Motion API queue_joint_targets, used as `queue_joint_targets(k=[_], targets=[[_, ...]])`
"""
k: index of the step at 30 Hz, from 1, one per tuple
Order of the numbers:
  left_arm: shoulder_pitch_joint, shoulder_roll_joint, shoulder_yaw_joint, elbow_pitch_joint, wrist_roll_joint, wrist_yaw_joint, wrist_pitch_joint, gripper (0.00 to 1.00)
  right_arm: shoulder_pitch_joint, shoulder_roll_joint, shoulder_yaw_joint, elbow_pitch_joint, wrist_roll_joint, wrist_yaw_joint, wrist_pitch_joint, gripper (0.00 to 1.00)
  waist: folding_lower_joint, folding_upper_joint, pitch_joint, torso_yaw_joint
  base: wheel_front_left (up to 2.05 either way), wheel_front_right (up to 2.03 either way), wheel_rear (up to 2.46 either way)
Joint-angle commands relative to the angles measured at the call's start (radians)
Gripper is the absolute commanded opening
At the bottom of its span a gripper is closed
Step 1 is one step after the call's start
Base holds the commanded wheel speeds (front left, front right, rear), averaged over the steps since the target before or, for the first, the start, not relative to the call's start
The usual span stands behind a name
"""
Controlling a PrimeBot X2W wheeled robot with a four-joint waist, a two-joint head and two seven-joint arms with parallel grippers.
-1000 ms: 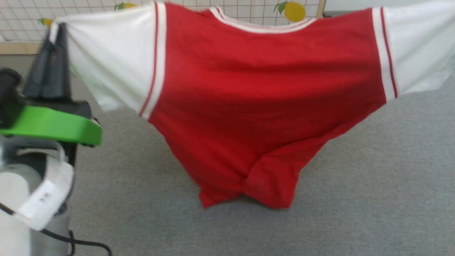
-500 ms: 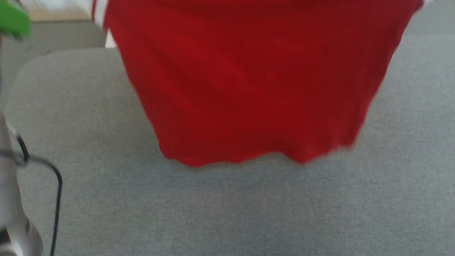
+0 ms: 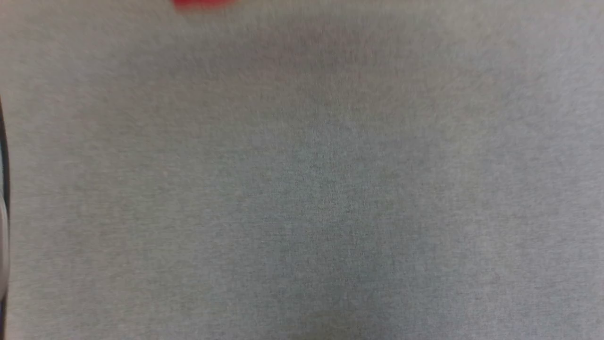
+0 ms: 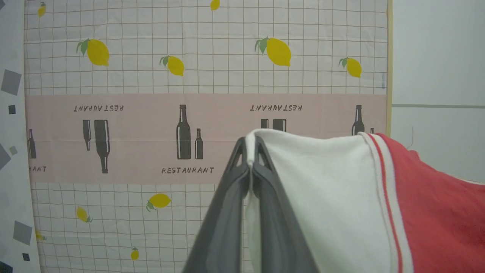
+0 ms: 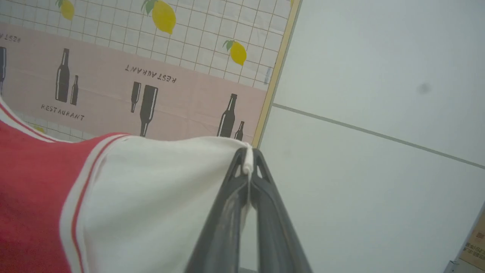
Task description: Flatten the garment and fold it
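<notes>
While hanging in front of the lemon-and-bottle printed wall cloth [image 4: 113, 76], red jersey T-shirt with white short sleeves [image 4: 435, 220] spread wide. Left gripper [image 4: 250, 146] clamped tight on one white sleeve's hem, before that cloth; right gripper [image 5: 248, 153] clamped likewise on the opposite sleeve's hem, by that cloth's edge.

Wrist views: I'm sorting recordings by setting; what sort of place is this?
Probably an indoor test room, not a real restaurant: a printed backdrop with lemons, bottles and the word RESTAURANT hangs beside a plain pale wall, and the head view shows a grey cloth-covered surface.
</notes>
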Motion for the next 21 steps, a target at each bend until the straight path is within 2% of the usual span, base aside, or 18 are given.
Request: queue_joint_targets(k=[1, 6, 11, 16, 21], targets=[[-0.04, -0.013, -0.01, 0.032, 0.01, 0.003, -0.02, 0.0, -0.037, 0.019, 0.001, 0.044, -0.014, -0.002, -0.024, 0.0, -0.0002, 0.003, 0.104, -0.024, 0.0, 0.0, 0.0], [-0.118, -0.039, -0.033, 0.126, 0.024, 0.004, -0.094, 0.0, -0.123, 0.064, 0.008, 0.174, -0.039, -0.002, -0.115, 0.0, -0.0002, 0.003, 0.142, -0.023, 0.0, 0.0, 0.0], [-0.095, -0.064, -0.056, 0.198, 0.02, -0.01, -0.149, 0.0, -0.104, 0.099, 0.034, 0.259, -0.014, -0.002, -0.176, 0.0, -0.0002, 0.003, 0.151, -0.011, 0.0, 0.0, 0.0], [0.014, -0.081, -0.065, 0.252, 0.0, -0.027, -0.203, 0.0, -0.007, 0.108, 0.091, 0.296, 0.028, -0.002, -0.206, 0.0, -0.0002, 0.003, 0.133, 0.007, 0.0, 0.0, 0.0], [0.225, -0.09, -0.076, 0.311, -0.025, -0.046, -0.257, 0.0, 0.17, 0.108, 0.185, 0.302, 0.077, -0.002, -0.218, 0.0, -0.0002, 0.003, 0.062, 0.026, 0.0, 0.0, 0.0]])
